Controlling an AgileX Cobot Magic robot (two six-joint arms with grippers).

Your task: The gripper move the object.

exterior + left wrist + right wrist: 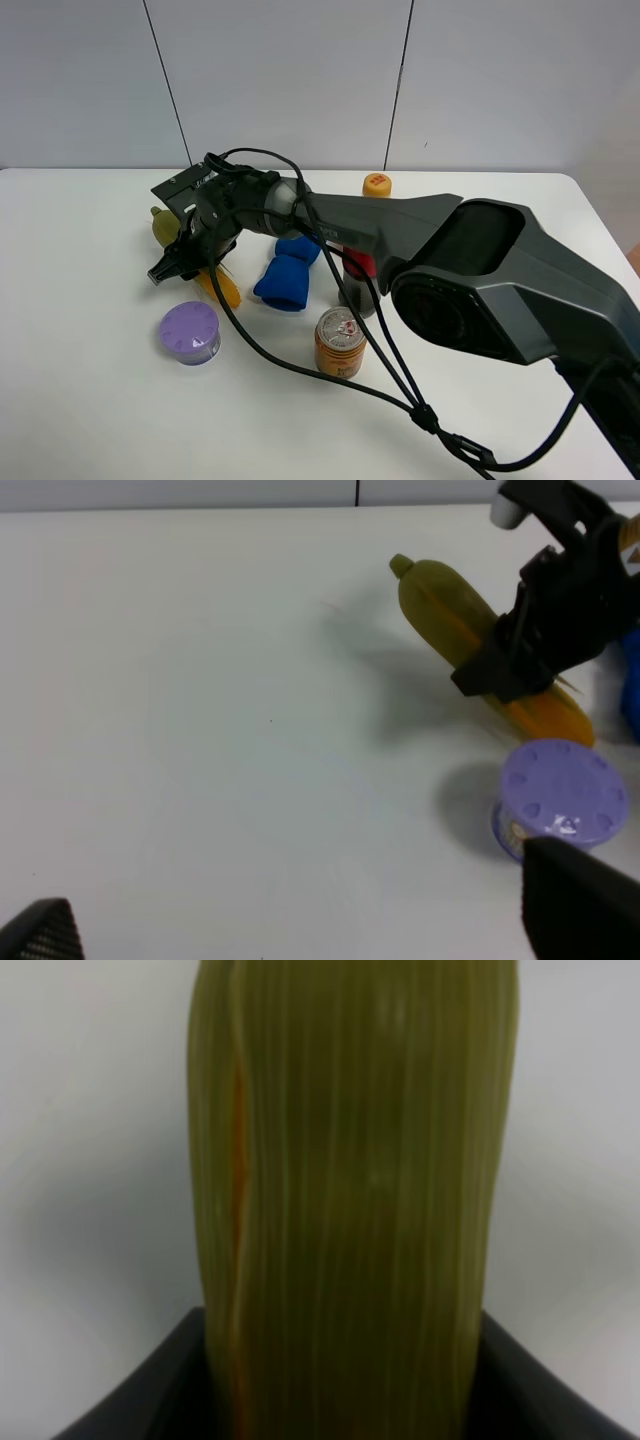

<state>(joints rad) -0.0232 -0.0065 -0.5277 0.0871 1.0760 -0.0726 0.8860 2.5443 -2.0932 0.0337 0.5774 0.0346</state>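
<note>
The ear of corn (222, 287) is held over the white table, green husk end (160, 224) raised at the back left and yellow end at the front right. My right gripper (183, 258), a black claw, reaches across from the right and sits down over its middle, jaws against both sides. The left wrist view shows the corn (445, 605) with the right gripper (512, 675) clamped on it. In the right wrist view the green husk (350, 1190) fills the frame between black fingers (150, 1390). My left gripper (310, 930) is open and empty, well apart from the corn.
A purple-lidded tub (190, 332) stands just in front of the corn and also shows in the left wrist view (562, 792). A blue cloth bundle (287, 275), an orange drink can (338, 342) and a bottle with an orange cap (377, 184) stand to the right.
</note>
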